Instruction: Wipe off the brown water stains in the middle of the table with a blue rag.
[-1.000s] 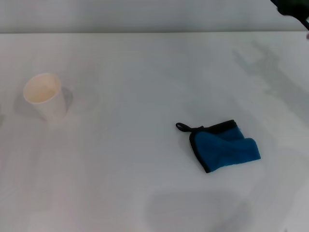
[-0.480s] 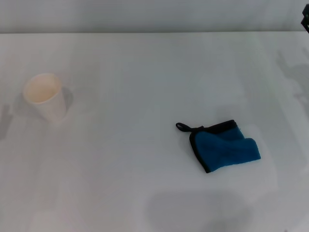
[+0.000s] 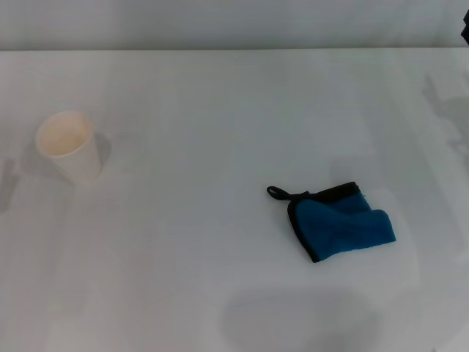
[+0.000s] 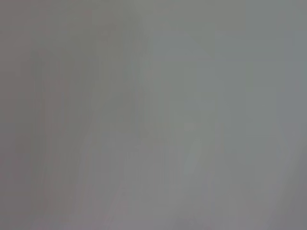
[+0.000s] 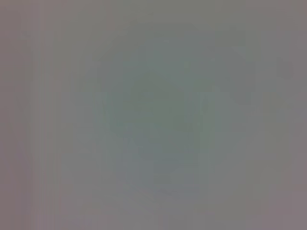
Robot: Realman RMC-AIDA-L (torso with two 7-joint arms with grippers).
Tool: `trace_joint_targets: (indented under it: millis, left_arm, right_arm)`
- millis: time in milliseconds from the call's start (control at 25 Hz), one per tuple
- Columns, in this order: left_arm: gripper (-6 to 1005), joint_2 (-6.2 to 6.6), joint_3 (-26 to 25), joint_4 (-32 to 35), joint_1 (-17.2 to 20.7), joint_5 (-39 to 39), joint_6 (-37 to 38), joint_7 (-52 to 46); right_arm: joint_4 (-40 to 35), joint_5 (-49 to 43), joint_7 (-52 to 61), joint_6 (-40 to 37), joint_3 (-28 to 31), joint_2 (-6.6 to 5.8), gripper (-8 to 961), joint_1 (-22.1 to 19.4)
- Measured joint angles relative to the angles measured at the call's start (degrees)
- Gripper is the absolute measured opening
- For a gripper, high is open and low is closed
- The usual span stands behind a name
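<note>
The blue rag [image 3: 341, 224] lies flat on the table [image 3: 220, 103], folded over on itself, with nothing on it or touching it. In the head view the only sign of either arm is a dark sliver of the right arm [image 3: 466, 33] at the far right edge. The rag is well apart from it, nearer the robot and off to that arm's left.

A white paper cup [image 3: 67, 145] stands upright much farther to the left of the sliver, well apart from the rag, with bare tabletop between them. Nothing stands between the arm sliver and the rag.

Neither gripper itself shows in the head view, and both wrist views give only a plain grey blur. The right one is open and has hold of nothing, but I cannot tell how far the left one is open, or whether it has hold of anything.

The rag's long axis runs roughly left to right, slightly tilted. Its black-trimmed edge and small black loop [image 3: 276, 193] point toward the robot's left, away from the right arm.
</note>
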Motion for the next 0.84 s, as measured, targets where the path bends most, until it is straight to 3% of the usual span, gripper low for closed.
trace_joint_targets:
  millis: [840]
  left_arm:
    - [862, -0.19, 0.09, -0.06, -0.09, 1.59, -0.45, -0.25]
  right_arm:
    - [0.10, 0.21, 0.06, 0.09, 0.01, 0.00, 798, -0.34]
